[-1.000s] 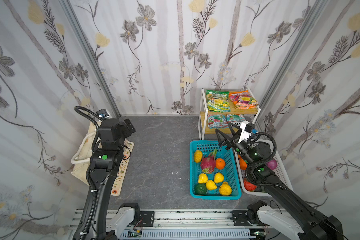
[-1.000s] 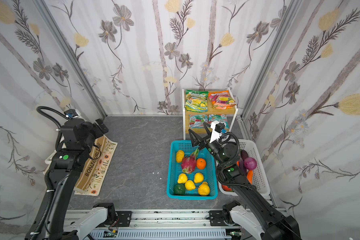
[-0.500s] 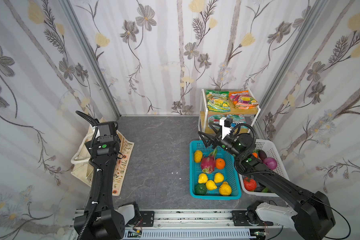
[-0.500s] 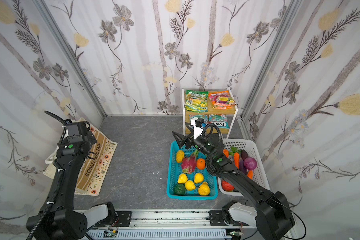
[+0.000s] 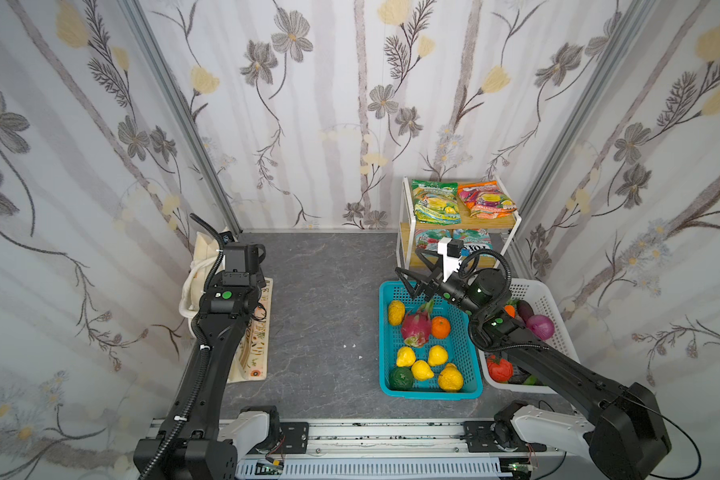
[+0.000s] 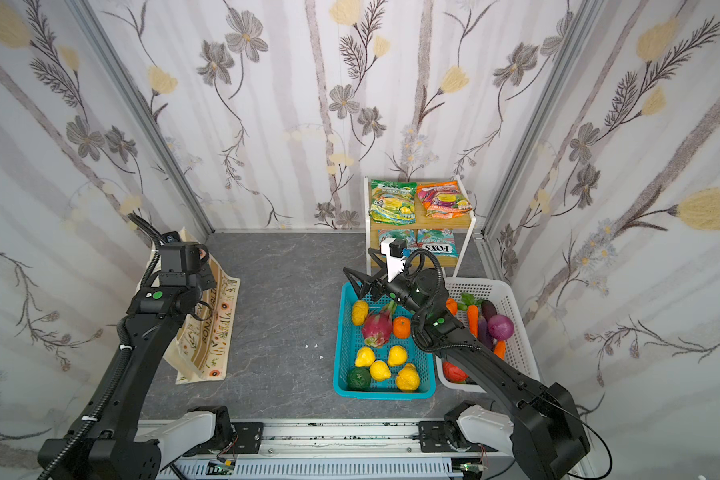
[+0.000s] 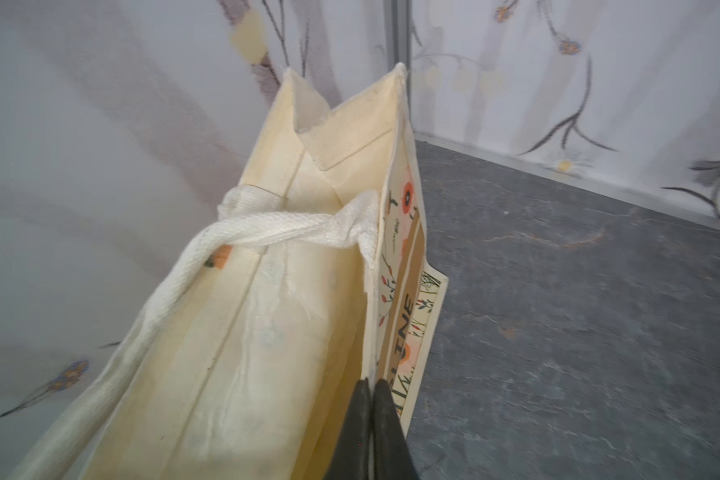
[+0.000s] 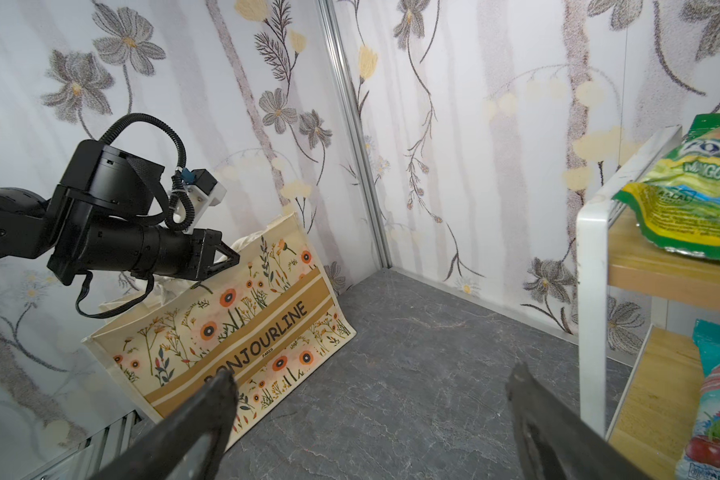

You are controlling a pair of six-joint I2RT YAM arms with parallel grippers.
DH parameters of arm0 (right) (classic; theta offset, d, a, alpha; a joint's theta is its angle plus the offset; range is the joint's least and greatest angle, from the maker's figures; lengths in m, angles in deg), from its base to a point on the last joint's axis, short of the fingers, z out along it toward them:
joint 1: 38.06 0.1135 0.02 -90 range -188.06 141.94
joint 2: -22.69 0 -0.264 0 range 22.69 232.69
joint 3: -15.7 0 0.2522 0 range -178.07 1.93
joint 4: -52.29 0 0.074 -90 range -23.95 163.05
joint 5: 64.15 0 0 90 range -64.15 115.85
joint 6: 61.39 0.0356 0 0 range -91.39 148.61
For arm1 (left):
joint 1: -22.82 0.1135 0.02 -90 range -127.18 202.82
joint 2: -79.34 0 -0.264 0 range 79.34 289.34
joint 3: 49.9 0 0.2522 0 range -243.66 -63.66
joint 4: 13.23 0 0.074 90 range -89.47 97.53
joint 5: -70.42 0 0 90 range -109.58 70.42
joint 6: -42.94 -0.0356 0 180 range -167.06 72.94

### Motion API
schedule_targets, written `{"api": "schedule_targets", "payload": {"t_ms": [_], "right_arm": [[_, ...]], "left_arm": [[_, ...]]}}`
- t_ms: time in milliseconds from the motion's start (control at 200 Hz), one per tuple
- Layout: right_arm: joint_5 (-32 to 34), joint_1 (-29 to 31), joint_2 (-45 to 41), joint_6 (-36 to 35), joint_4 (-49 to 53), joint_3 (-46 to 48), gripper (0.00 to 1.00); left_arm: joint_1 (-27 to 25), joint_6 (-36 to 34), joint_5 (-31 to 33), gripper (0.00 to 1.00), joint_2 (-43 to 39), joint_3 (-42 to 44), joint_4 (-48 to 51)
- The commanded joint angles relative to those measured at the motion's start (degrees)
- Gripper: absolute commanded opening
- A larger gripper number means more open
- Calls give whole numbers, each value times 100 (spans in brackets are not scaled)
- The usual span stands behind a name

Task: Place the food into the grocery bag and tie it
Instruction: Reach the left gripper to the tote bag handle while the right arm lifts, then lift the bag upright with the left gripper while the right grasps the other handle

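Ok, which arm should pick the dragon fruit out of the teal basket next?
Right. The right tool hovers open by the teal basket, near the dragon fruit; the left tool is shut on the bag rim.

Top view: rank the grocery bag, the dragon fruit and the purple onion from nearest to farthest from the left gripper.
1. grocery bag, far left: the left gripper is shut on its rim.
2. dragon fruit, in the teal basket, right of centre.
3. purple onion, in the white basket, far right.

Cream floral grocery bag [image 8: 242,328], teal basket [image 5: 431,393], white basket [image 5: 558,303]
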Motion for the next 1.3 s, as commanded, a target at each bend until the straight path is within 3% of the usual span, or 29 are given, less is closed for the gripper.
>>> {"api": "schedule_targets", "payload": {"t_ms": [0, 290, 505, 555, 640, 719, 794, 854, 1029, 1199, 1299], "right_arm": [[-19, 73, 77, 272, -368, -45, 100], [137, 440, 455, 474, -434, -306, 100], [423, 598, 686, 604, -172, -529, 100], [493, 626, 723, 672, -162, -539, 100], [604, 672, 801, 782, -119, -569, 100], [656, 728, 864, 856, -14, -634, 100], [710, 823, 900, 796, 148, -722, 100], [799, 900, 917, 632, 341, -856, 100], [945, 1075, 1055, 285, 991, -1427, 100], [1080, 1399, 1269, -121, 1635, -2129, 100], [1209, 1765, 1481, -499, 2195, -2757, 100]], "left_arm": [[-400, 728, -684, 0, -16, -151, 225], [-2136, 1750, -775, 0, 592, -466, 172], [-2392, 1926, -1089, 0, 729, -567, -313], [-2394, 1872, -1090, 18, 750, -567, -348], [-2394, 1812, -1115, 30, 750, -524, -412], [-2394, 1739, -1066, 54, 746, -524, -457], [-2394, 1622, -919, 71, 637, -567, -485], [-2379, 1507, -780, 99, 511, -867, -498], [-1904, 1292, -715, 100, -34, -1019, -610], [-164, 1798, -1804, 100, -1000, -275, -666], [554, 1957, -2284, 100, -1528, 256, -725]]}}
